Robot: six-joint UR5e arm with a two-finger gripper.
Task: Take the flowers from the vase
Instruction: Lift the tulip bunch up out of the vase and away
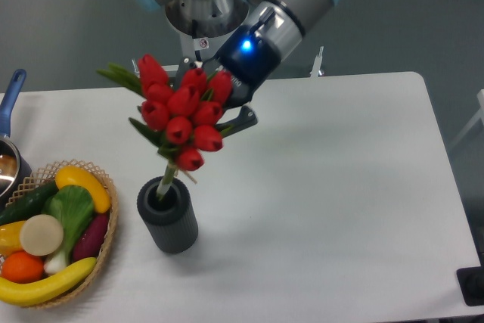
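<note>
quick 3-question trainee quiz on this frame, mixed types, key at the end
1. True or false: the flowers are fully clear of the vase.
2. What sits on the table to the left of the vase? A) a wicker basket of toy produce B) a stack of plates C) a toolbox
3. Fill in: the gripper is shut on the ___.

Key
1. False. The bunch is raised, but the stem ends still reach into the vase mouth.
2. A, the wicker basket.
3. flowers, gripped among the leaves behind the red buds.
</note>
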